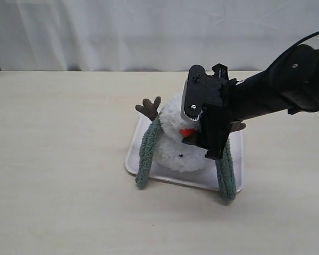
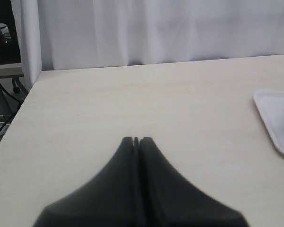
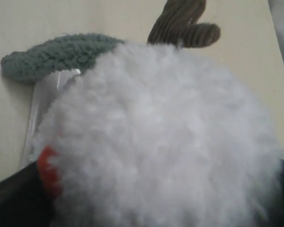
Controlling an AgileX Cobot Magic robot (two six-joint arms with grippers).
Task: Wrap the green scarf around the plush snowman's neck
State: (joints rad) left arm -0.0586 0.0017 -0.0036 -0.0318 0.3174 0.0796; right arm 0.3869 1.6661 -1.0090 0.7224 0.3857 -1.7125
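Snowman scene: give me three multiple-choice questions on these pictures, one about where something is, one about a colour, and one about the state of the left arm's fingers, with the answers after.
1. Where does the plush snowman sit?
A. on the bare tabletop
B. on the white tray
C. in a basket

2. What colour is its nose?
A. blue
B. orange-red
C. black

3. How do the left fingers stand?
A. spread wide apart
B. gripping a spoon
C. pressed together, holding nothing

Answers:
1. B, the tray's rim shows around the snowman's base in the exterior view.
2. B, the nose shows orange-red beside the right arm.
3. C, the left wrist view shows them touching each other over the bare table.
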